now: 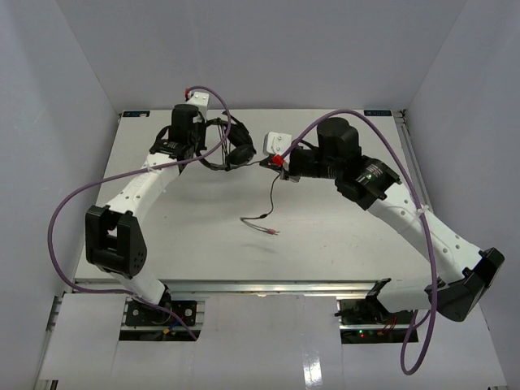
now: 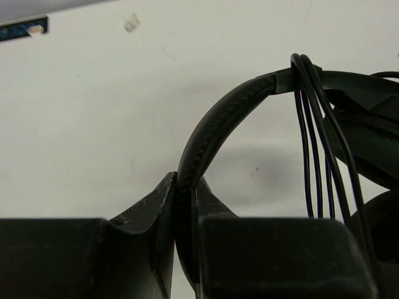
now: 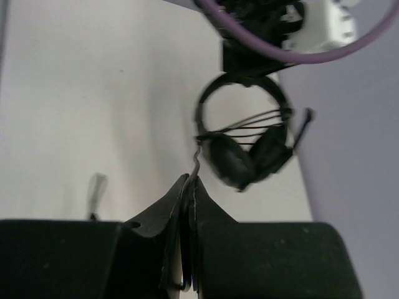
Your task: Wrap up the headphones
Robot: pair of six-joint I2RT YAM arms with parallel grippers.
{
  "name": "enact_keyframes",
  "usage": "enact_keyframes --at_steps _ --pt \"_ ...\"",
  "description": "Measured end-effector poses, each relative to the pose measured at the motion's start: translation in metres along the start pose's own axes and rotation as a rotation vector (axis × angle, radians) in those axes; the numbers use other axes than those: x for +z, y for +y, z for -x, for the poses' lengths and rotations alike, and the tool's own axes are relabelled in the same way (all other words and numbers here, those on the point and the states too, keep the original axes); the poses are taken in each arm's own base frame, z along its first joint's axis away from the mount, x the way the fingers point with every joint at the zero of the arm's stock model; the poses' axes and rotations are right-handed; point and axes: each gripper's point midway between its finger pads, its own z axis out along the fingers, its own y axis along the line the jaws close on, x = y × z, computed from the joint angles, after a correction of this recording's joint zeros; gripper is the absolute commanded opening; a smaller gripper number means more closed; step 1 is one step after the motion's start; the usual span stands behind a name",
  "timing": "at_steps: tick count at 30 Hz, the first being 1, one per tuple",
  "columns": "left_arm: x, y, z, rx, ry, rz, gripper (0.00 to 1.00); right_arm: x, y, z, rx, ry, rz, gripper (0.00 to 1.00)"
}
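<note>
The black headphones [image 1: 231, 148] hang low over the back of the table, with my left gripper [image 1: 205, 145] shut on them. In the left wrist view its fingertips [image 2: 185, 182] pinch the padded headband [image 2: 218, 124], and several turns of thin black cable [image 2: 310, 124] cross the band further along. Just right of the earcups, my right gripper [image 1: 262, 162] is shut on the cable. The right wrist view shows the cable [image 3: 196, 163] rising from those closed tips [image 3: 189, 180] to the earcups [image 3: 243, 156]. The loose tail [image 1: 272, 191] drops to the table and ends in plugs [image 1: 268, 230].
Thick purple robot cables [image 1: 73, 203] loop off both arms; one [image 3: 262, 50] crosses the top of the right wrist view. White walls close in the table on the left, back and right. A small blue label [image 1: 376, 113] marks the back right edge.
</note>
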Motion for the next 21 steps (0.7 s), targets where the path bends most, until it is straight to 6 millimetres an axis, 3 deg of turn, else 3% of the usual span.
enact_keyframes --at_steps 4,11,21 --pt "-0.004 -0.018 -0.035 0.040 0.069 -0.082 0.00 -0.008 -0.035 0.006 -0.131 0.070 -0.126 0.08" --pt "-0.031 -0.049 -0.061 0.081 0.087 -0.228 0.00 -0.005 -0.077 -0.008 -0.267 0.187 -0.271 0.08" --pt "-0.083 -0.093 -0.069 0.154 0.037 -0.440 0.00 0.012 -0.108 -0.022 -0.334 0.230 -0.367 0.08"
